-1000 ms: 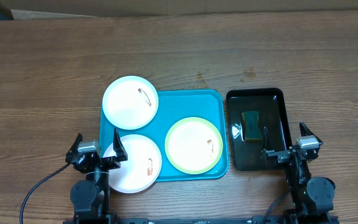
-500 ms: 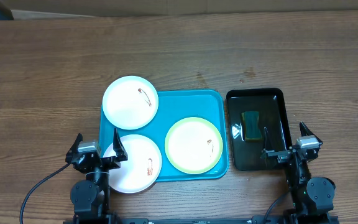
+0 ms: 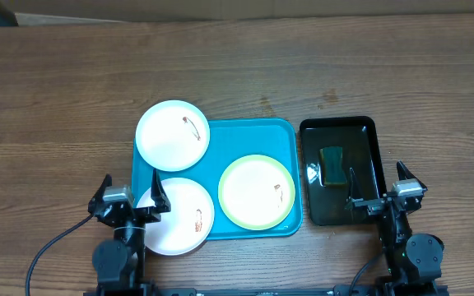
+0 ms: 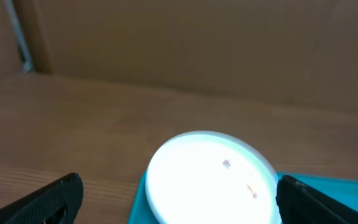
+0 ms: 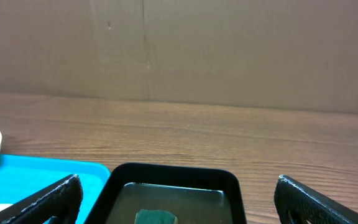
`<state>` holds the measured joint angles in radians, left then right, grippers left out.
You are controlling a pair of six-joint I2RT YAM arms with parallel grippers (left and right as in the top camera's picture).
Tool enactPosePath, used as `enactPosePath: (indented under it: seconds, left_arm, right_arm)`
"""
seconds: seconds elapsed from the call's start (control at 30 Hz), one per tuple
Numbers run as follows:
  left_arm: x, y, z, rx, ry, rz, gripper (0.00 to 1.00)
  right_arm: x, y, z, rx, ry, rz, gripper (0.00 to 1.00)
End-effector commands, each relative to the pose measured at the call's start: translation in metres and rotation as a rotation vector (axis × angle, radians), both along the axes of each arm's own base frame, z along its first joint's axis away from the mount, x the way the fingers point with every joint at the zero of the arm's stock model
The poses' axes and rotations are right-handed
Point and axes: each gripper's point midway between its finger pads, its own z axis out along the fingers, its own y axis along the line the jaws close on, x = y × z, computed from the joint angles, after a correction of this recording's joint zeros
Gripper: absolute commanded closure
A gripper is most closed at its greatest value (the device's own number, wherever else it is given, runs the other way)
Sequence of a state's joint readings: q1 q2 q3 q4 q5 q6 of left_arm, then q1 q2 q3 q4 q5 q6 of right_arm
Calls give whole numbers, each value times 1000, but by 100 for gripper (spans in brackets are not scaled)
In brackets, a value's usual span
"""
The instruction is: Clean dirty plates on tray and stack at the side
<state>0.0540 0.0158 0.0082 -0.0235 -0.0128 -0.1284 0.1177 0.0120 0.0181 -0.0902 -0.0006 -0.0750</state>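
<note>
nothing is cleaned or stacked yet: two smeared round white plates (image 3: pixel 172 136) and one yellow-green-rimmed plate (image 3: pixel 256 191) lie on the turquoise plastic tray (image 3: pixel 253 134) ahead of the left gripper (image 3: pixel 132 200), whose jaws are spread and empty; the right gripper (image 3: pixel 378 193) likewise.

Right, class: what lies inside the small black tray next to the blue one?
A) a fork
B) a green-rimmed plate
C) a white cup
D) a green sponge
D: the overhead view shows a green sponge lying in the black tray, towards its far end.
</note>
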Motion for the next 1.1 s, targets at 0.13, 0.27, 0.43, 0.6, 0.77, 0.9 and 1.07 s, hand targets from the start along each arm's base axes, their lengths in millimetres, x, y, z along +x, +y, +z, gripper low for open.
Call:
enactPosePath:
  seconds: [0.13,0.27,0.43,0.6,0.77,0.9,1.07]
  left_arm:
    - [-18,-35,93,-159,-211,-214,0]
    - [-31,-36,151,-165,-215,-216,0]
    - [-22,-54,204,-127,17,-306,0]
    - [11,-70,210,-201,508,-388,0]
    - [37,-72,201,-306,821,-377,0]
    - [40,-92,170,-392,1045,-473,17]
    - [26,-96,107,-313,1313,-411,53]
  right_arm:
    - [0,-1,-2,4,-4,-2,0]
    - [0,-1,-2,4,-4,-2,0]
    - [0,-1,-2,4,-4,-2,0]
    - [0,-1,-2,4,-4,-2,0]
    - [0,-1,-2,4,-4,-2,0]
    - [0,-1,-2,4,-4,-2,0]
    - [0,-1,-2,4,-4,-2,0]
